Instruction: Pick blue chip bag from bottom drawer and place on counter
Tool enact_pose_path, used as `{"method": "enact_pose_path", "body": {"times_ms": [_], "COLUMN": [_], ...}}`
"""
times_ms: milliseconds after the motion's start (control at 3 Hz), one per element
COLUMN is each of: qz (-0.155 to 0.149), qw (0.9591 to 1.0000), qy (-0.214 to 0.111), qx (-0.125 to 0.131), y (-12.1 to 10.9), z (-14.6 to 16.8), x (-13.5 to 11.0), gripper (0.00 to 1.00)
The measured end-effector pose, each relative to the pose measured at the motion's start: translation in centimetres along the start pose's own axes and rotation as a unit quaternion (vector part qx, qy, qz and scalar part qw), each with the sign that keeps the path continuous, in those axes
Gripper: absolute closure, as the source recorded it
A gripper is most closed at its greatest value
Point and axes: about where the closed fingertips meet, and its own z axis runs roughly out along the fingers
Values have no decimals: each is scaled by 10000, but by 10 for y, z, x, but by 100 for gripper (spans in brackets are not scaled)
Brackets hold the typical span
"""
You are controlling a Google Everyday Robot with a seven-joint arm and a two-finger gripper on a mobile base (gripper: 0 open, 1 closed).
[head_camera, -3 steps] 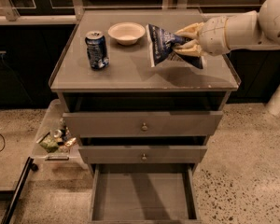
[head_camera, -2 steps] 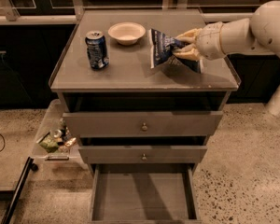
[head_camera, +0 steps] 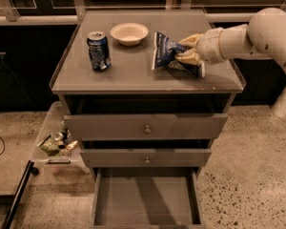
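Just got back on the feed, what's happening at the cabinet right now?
The arm's tool is over the right side of the counter, opening around the blue chip bag, whose lower edge looks to be resting on the counter. The bottom drawer is pulled out, with nothing visible inside. A blue soda can and a white bowl sit further left.

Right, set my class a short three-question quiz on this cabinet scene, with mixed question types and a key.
1. True or false: the bottom drawer is pulled open.
2. What stands on the counter beside the bowl? A) soda can B) mug C) bottle
3. Fill in: the gripper, above the counter, is opening around the ____.
Key: 1 true; 2 A; 3 blue chip bag.
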Motion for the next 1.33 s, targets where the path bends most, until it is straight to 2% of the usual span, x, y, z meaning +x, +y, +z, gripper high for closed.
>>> {"method": "enact_pose_path", "body": {"times_ms": [1000, 1333], "qz": [0, 0], "qw": [10000, 10000], "qy": [0, 0], "qx": [-1, -1], "y": [0, 0], "z": [0, 0], "x": [0, 0], "gripper": [11, 0]}}
